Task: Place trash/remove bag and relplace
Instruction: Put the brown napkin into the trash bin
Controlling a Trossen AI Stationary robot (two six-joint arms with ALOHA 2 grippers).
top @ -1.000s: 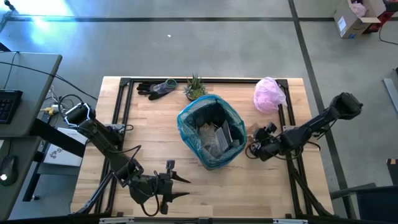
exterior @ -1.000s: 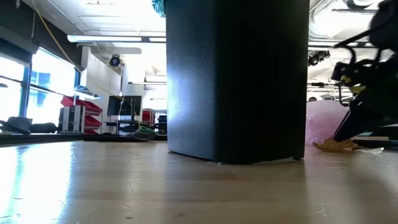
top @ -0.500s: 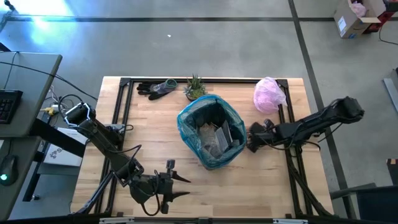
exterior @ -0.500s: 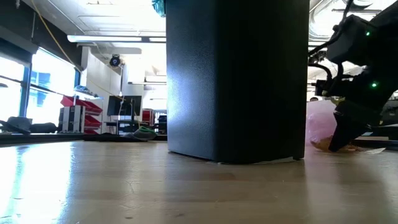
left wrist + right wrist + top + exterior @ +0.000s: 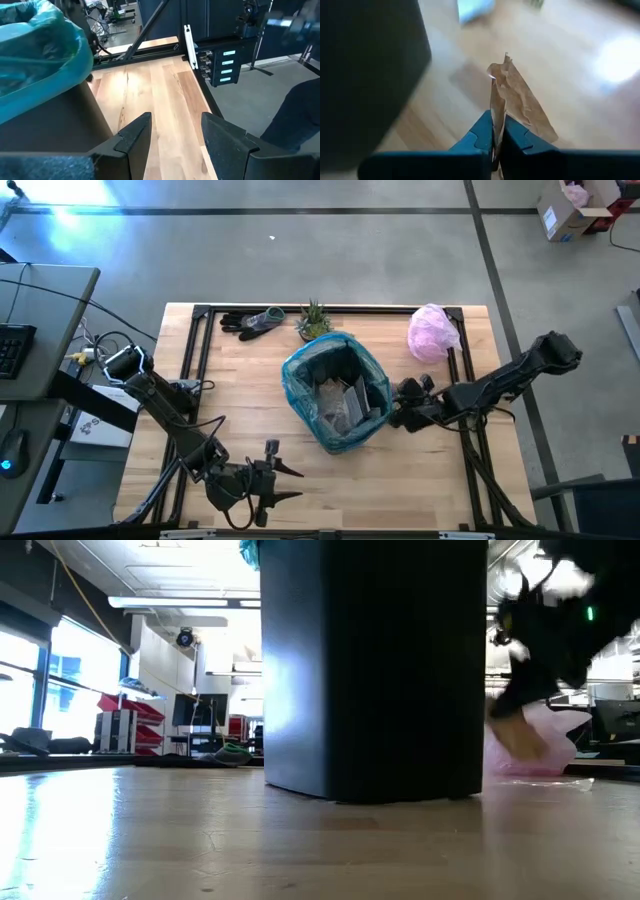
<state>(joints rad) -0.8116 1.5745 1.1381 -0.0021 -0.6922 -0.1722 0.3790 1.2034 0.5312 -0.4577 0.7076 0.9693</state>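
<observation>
A black bin (image 5: 370, 670) stands mid-table, lined with the teal bag (image 5: 337, 385), whose rim folds over the bin's top. Trash, including a silvery wrapper (image 5: 352, 402), lies inside it. My right gripper (image 5: 397, 414) is just right of the bin and shut on a brownish crumpled paper scrap (image 5: 517, 100). The scrap also shows in the low view (image 5: 520, 737). My left gripper (image 5: 287, 485) waits open near the table's front edge. In its wrist view the left gripper (image 5: 175, 125) has nothing between its fingers, and the bag (image 5: 35, 45) shows beside it. My right gripper pinches the brownish scrap by its near edge (image 5: 495, 116) between its two teal fingertips (image 5: 482, 135). It comes from the table's right, slanting down. The scrap sticks out past the fingertips, and the low view shows it lifted clear of the table.
A pale pink bag (image 5: 432, 332) lies at the back right. Dark gloves (image 5: 252, 322) and a small green plant (image 5: 314, 320) sit along the far edge. A black frame rail (image 5: 190, 350) runs around the tabletop. Bare wood lies left of and in front of the bin.
My right gripper has shut on the brownish scrap that lay on the table right of the bin. It has lifted the scrap clear and moved a little toward the bin. The bin has shifted slightly toward the table's left.
</observation>
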